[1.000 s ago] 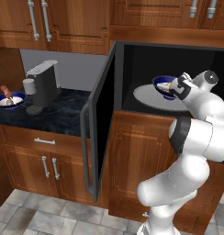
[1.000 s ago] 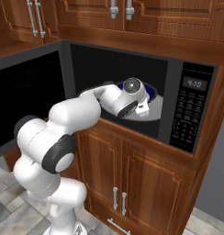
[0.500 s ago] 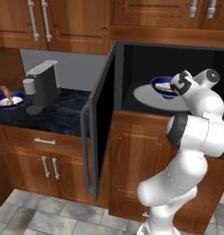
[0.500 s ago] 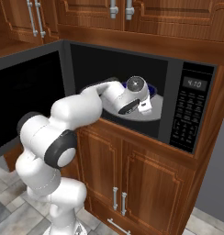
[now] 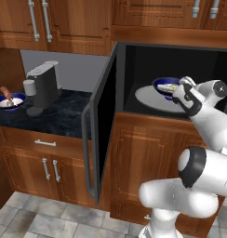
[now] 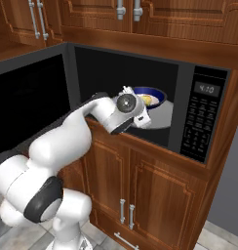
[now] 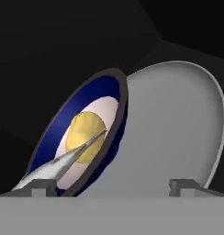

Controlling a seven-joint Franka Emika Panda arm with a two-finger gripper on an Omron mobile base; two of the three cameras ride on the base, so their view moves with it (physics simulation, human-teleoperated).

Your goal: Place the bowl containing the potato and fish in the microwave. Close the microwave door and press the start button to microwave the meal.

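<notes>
**Fingers let go: bowl now rests on the turntable**

The fingers [image 7: 42, 184] stand spread wide in the hand view, one tip on each side at the bottom, gripping nothing; a second ago they were much narrower, so the release has just happened. The bowl [image 5: 165, 86] sits on the round turntable plate [image 5: 150, 99] inside the microwave [image 6: 155, 105], with the potato [image 7: 85, 136] and the fish [image 7: 63, 162] lying in it. The gripper [image 5: 183, 93] hovers just beside the bowl's near rim. By my reading the placing step is done. What remains: draw the arm out of the cavity, swing the microwave door [image 5: 102, 124], which stands wide open, and press start on the control panel [image 6: 202, 114]. Off on the bench [image 5: 50, 118] stand the coffee machine [image 5: 42, 87] and the other bowl [image 5: 9, 100].
</notes>
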